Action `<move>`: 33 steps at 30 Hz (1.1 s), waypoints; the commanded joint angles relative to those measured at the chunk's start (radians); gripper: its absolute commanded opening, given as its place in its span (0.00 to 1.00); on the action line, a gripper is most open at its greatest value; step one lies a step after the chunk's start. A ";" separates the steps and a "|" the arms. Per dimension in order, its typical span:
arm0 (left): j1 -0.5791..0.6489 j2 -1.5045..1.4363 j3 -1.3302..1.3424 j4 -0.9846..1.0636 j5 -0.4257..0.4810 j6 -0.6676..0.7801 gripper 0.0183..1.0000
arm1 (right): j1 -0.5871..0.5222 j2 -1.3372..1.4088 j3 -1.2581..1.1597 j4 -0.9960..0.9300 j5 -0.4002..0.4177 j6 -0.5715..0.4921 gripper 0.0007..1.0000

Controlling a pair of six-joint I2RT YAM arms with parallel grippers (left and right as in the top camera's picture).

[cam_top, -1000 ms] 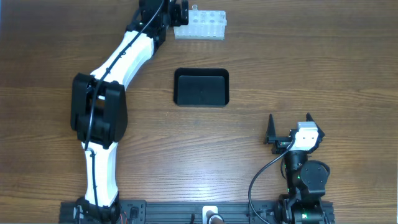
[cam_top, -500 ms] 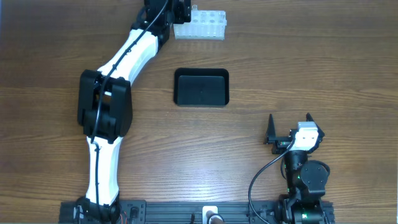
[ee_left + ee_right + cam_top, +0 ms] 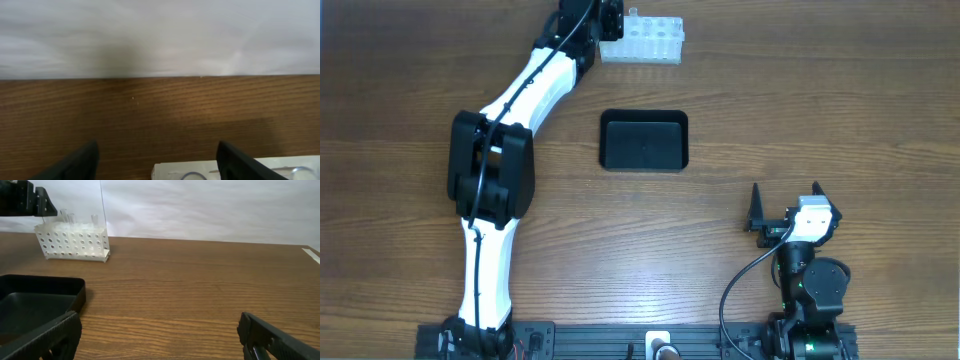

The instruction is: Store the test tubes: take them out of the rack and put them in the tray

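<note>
Top view, right gripper (image 3: 786,195): resting near its base, jaws spread wide, gripping nothing.
Tray (image 3: 643,140): lying mid-table, holding no tube (nothing stored yet).
Rack (image 3: 642,40): standing at the far edge, test tubes (image 3: 67,215) sitting upright inside.
Left gripper (image 3: 157,145): spread wide, having edged closer at the rack's left end; first pick probably starting.
Right wrist view: showing tube tops rising above the rack, which the overhead flattens.

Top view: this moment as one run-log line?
left gripper open at rack end | right gripper open by base | test tubes in rack | tray empty
</note>
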 commanded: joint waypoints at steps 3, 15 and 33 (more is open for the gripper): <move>-0.013 0.023 0.023 0.019 -0.008 -0.011 0.63 | -0.008 -0.008 -0.010 0.003 -0.005 -0.004 0.99; -0.020 0.023 0.022 0.014 -0.008 -0.011 0.40 | -0.008 -0.008 -0.010 0.003 -0.005 -0.004 0.99; -0.024 0.023 0.022 0.010 -0.008 -0.011 0.20 | -0.008 -0.008 -0.010 0.003 -0.005 -0.004 0.99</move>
